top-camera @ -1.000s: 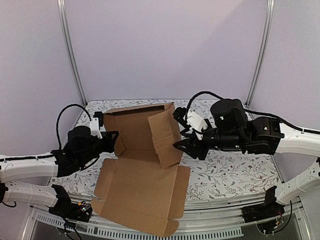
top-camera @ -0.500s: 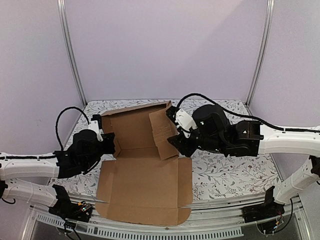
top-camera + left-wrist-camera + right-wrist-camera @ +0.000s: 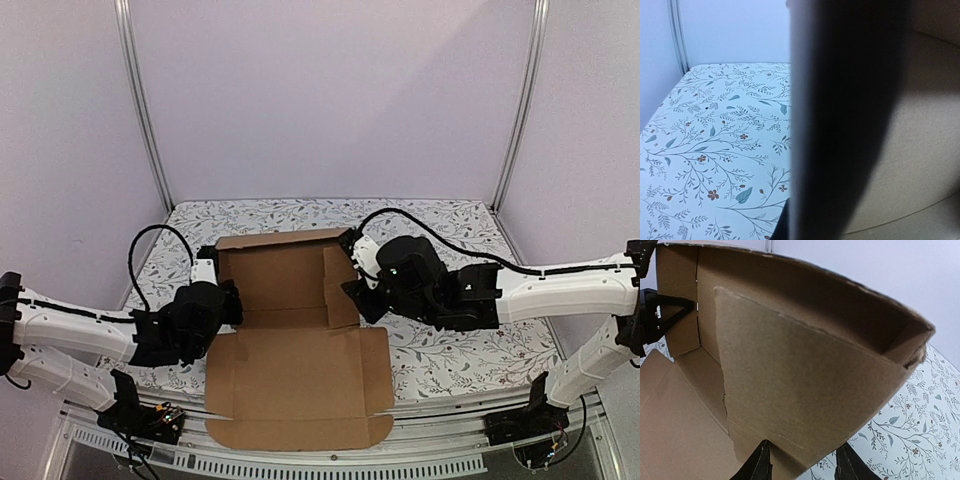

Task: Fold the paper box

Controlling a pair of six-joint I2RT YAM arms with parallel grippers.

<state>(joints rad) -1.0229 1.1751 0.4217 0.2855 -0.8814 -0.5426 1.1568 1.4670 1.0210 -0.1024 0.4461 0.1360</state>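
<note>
Right gripper [image 3: 802, 464]: 2 black fingers [image 3: 759, 464] parted and released, with the lower edge of the right side flap between them.
Left gripper [image 3: 224, 300]: clenched at the left side wall; whether cardboard lies between its fingers cannot be told.
Paper box [image 3: 300, 375]: plain brown cardboard, matte and creased, at the table's centre between both arms. Back wall and side flaps stand upright; the front panel lies flat.
Table [image 3: 450, 350]: white cover printed with leafy sprigs.
Room: pale lilac walls [image 3: 330, 100], 2 metal posts [image 3: 145, 110].
</note>
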